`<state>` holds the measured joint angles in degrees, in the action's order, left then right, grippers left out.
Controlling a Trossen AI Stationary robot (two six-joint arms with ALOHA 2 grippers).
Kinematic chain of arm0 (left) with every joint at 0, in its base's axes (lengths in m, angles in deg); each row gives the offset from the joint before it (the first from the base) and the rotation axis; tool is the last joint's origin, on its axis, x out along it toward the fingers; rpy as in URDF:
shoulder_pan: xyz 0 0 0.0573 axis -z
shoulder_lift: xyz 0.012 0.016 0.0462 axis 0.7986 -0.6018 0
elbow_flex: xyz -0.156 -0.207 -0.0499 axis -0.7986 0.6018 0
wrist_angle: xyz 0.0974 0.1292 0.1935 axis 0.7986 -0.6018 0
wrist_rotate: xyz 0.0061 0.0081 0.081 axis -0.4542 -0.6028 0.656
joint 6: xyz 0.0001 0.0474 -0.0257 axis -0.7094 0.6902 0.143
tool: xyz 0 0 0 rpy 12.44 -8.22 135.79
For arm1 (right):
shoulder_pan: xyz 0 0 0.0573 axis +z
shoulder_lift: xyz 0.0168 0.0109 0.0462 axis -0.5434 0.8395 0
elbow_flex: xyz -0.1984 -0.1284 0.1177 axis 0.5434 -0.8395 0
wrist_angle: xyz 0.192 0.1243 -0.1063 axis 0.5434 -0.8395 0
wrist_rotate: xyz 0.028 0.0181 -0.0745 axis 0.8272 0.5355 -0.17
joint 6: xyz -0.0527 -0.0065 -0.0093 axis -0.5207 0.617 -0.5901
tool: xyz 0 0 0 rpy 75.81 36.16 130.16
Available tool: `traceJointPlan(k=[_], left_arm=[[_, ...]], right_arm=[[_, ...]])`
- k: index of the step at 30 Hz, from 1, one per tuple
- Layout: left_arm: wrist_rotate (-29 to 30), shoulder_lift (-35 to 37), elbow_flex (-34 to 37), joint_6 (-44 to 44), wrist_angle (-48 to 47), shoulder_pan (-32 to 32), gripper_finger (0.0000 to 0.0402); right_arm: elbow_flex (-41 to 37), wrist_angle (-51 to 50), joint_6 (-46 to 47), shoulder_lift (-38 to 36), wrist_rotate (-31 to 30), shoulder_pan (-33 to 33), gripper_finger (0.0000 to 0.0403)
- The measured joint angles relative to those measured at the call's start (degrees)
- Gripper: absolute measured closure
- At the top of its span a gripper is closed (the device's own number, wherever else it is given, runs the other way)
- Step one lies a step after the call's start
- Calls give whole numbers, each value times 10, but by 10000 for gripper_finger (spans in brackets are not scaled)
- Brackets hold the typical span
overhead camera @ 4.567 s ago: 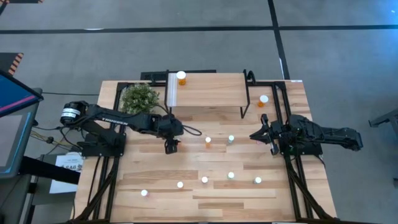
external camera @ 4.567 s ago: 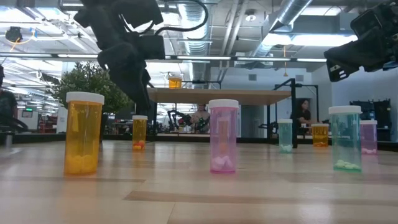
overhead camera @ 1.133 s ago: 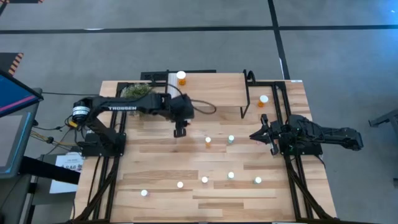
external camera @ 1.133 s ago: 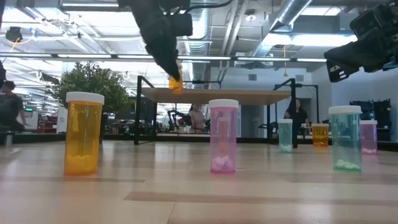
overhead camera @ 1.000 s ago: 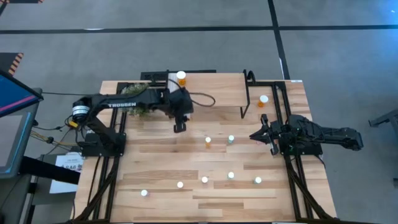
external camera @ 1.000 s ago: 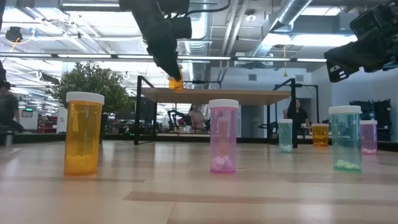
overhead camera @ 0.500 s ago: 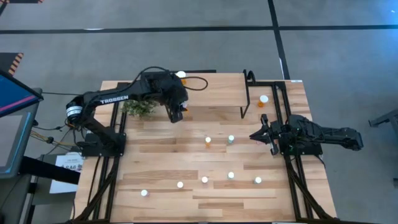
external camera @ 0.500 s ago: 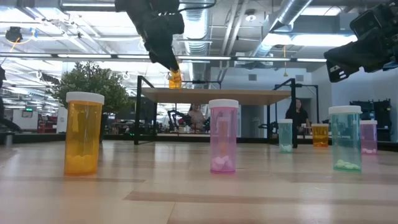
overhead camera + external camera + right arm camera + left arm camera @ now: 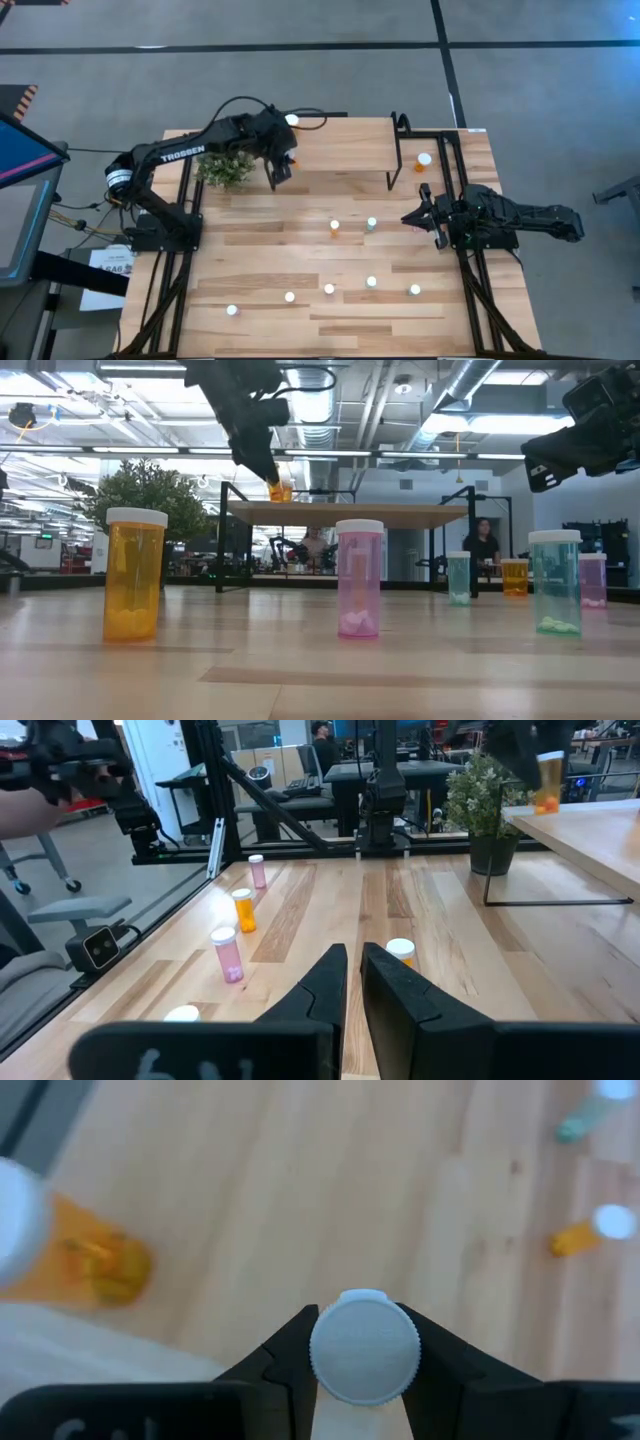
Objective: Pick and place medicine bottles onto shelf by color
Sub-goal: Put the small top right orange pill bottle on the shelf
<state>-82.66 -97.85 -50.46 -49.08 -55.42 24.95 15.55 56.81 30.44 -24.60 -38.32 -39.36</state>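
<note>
Above the shelf's (image 9: 340, 150) white-strip end, the left gripper (image 9: 365, 1342) hangs with its fingers clamped on the sides of an orange bottle (image 9: 280, 490), whose white cap faces the wrist camera. The grip sits just under the cap, probably so the body hangs straight and can be set down upright. Another orange bottle (image 9: 95, 1260) already stands on the shelf close beside the carried one, which suggests this end is meant for orange; bringing the new bottle down next to it would keep the colours together.

Beyond the shelf's far short end, the right gripper (image 9: 408, 219) waits near the table edge, fingers nearly together and holding nothing, likely parked clear of the left arm's path.

Out from the shelf's long front edge, the remaining bottles stand apart on the table (image 9: 260, 260): an orange one (image 9: 334, 229) beside a green one (image 9: 371, 225), then a further row, and one more orange bottle (image 9: 424, 160) past the shelf's leg (image 9: 393, 150).
</note>
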Motion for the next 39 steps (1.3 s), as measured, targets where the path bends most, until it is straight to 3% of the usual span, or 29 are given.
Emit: traceJointPlan(k=[10, 20, 39], left_arm=[[15, 0, -66, -1, -19, -45, 301], [15, -55, -154, -3, -121, -50, 301], [24, -89, -136, 10, -105, -60, 301]], right_arm=[[0, 0, 0, 0, 0, 0, 342], [0, 0, 0, 0, 0, 0, 342], [0, 0, 0, 0, 0, 0, 342]])
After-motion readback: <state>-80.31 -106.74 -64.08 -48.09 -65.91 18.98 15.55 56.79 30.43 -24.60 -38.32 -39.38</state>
